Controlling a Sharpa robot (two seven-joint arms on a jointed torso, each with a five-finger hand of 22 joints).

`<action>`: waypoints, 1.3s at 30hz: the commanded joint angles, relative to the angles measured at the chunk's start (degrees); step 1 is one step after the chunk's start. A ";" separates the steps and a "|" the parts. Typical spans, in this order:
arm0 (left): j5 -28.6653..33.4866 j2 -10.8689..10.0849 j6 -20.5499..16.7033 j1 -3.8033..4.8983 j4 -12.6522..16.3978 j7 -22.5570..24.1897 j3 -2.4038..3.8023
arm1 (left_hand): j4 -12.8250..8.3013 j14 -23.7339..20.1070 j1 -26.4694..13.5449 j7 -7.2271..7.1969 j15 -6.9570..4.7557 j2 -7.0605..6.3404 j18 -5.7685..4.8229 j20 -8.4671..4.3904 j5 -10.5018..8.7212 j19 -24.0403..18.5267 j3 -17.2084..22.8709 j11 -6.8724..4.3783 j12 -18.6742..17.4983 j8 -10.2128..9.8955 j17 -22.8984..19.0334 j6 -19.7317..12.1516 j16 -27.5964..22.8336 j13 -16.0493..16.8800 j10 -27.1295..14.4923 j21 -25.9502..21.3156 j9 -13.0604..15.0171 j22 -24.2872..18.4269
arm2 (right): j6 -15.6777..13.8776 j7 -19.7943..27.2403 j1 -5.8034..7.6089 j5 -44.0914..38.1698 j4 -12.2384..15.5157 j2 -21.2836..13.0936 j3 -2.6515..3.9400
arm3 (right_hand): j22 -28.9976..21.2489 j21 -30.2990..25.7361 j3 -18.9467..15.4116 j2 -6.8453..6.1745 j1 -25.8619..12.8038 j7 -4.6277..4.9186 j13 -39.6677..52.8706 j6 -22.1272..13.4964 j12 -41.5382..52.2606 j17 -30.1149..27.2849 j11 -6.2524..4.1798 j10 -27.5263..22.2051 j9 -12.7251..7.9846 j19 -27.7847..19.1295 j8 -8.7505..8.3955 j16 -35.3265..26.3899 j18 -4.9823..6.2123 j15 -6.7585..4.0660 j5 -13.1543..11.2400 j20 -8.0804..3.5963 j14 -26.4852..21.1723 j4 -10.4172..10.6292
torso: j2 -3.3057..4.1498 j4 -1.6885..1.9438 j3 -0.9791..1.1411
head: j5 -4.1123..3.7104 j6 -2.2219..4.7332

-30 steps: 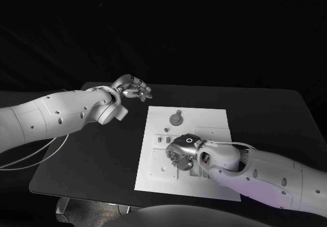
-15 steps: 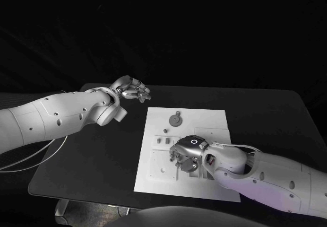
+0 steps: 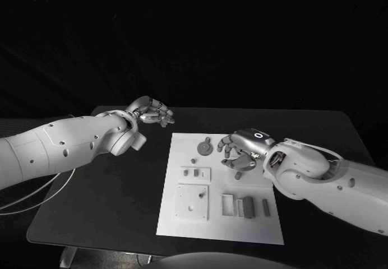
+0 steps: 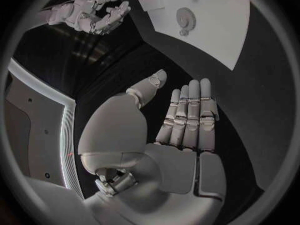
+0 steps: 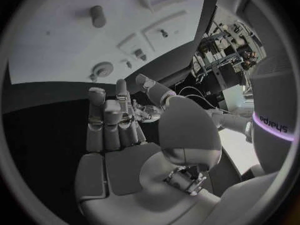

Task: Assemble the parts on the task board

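The white task board (image 3: pixel 222 227) lies in the middle of the black table. On it lie a grey gear (image 3: pixel 206 147), a small peg (image 3: pixel 239 175), a square plate (image 3: pixel 192 202) and several small blocks (image 3: pixel 246 206). My right hand (image 3: pixel 241 149) hovers over the board's far right part, beside the gear, with its fingers (image 5: pixel 106 122) curled and nothing in them. My left hand (image 3: pixel 150 110) hangs above the table beyond the board's far left corner, its fingers (image 4: pixel 187 115) flat and apart from the thumb, holding nothing. The gear (image 4: pixel 185 19) and the board (image 4: pixel 228 30) lie past them.
Bare black table (image 3: pixel 105 190) surrounds the board on the left, and more of it (image 3: pixel 323 129) lies to the right. The peg (image 5: pixel 97 15) and the gear (image 5: pixel 102 68) lie on the board (image 5: pixel 50 40) ahead of my right palm. My right hand (image 4: pixel 87 12) appears far off in the left wrist view.
My right hand has lifted off the board's near middle and moved to its far right part, uncovering the peg and the blocks. The left hand has barely moved. The camera has shifted.
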 commanded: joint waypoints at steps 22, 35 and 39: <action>0.27 -0.03 -0.03 0.03 0.10 0.35 0.03 | 0.42 -0.05 0.40 0.05 0.26 0.15 1.03 0.37 -0.10 -0.23 0.04 -0.12 -0.03 -0.18 0.20 -0.37 -0.38 -0.11 -0.42 -0.41 -0.09 0.05 | 2.99 3.89 -1.35 3.33 -3.24 -4.28 -1.33 | 1.06 -0.13 -5.99 -1.69 -0.48 -1.39 30.21 -1.24 28.07 1.36 -1.56 -7.94 -0.80 -0.55 -0.72 0.04 2.90 -2.00 -0.13 -0.13 -1.02 1.00 | 0.10 0.12 0.14 | -0.66 0.33; 0.27 -0.16 0.07 0.03 0.13 0.33 0.01 | 0.44 -0.03 0.40 0.06 0.27 0.16 1.03 0.38 -0.11 -0.22 0.04 -0.12 -0.03 -0.18 0.28 -0.39 -0.43 -0.14 -0.42 -0.43 -0.09 0.07 | 5.64 3.45 -2.62 -1.53 -3.30 -3.82 -3.33 | 0.93 -0.08 -4.93 -1.42 -0.32 -0.55 5.52 -1.26 -0.86 0.31 3.11 -10.75 -0.34 -1.65 0.66 -0.42 2.90 2.49 -0.15 0.37 -1.69 -0.73 | 0.06 0.16 0.02 | -0.48 -0.15; 0.27 -0.20 0.05 0.03 0.15 0.33 0.01 | 0.45 -0.03 0.41 0.06 0.27 0.17 1.04 0.38 -0.11 -0.22 0.04 -0.12 -0.02 -0.18 0.30 -0.39 -0.44 -0.15 -0.43 -0.44 -0.09 0.07 | 5.93 2.99 -2.62 -2.88 -3.40 -3.52 -3.91 | 0.91 -0.13 -4.81 -1.14 0.03 -0.66 4.23 -1.06 -2.15 0.18 3.21 -10.18 -0.32 -1.64 0.86 -0.37 2.90 2.58 -0.13 0.39 -1.68 -0.89 | 0.05 0.18 -0.01 | -0.42 -0.27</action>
